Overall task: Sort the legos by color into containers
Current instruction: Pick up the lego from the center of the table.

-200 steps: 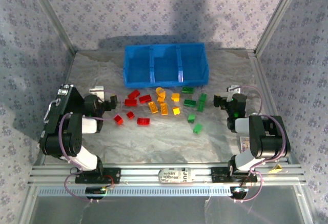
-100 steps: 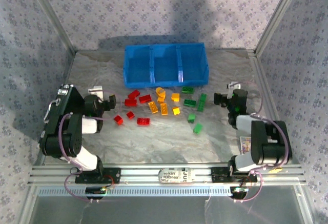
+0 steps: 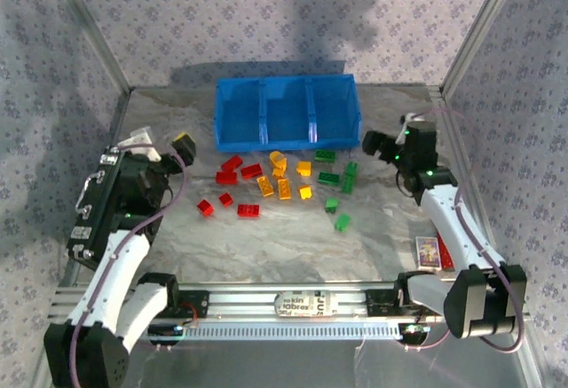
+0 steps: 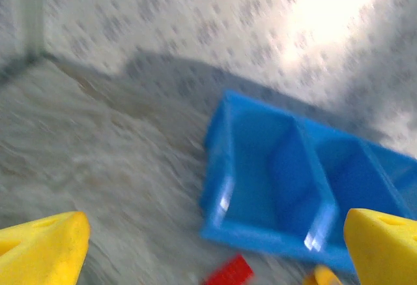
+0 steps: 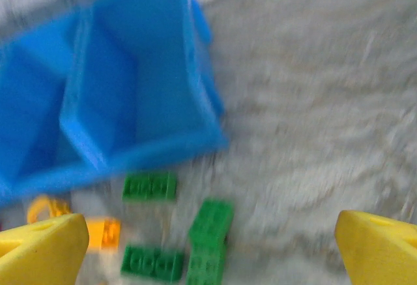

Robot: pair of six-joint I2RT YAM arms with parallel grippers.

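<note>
the right gripper [image 3: 376, 146] hangs with its yellow fingers [image 5: 45, 246] spread wide and nothing between them, just beside the right end of the blue bin [image 3: 288, 145], which lies at its 9 o'clock. the green legos [image 3: 329, 178] lie on the table [image 3: 266, 246] near it, at about 7 o'clock in the top view; the nearest one has its long axis from 12 to 6. the left gripper [image 3: 167, 144] is also spread and empty, with the red legos [image 3: 227, 178] at its 4 o'clock. the green ones seem to be work for the right arm, which is nearer.
</note>
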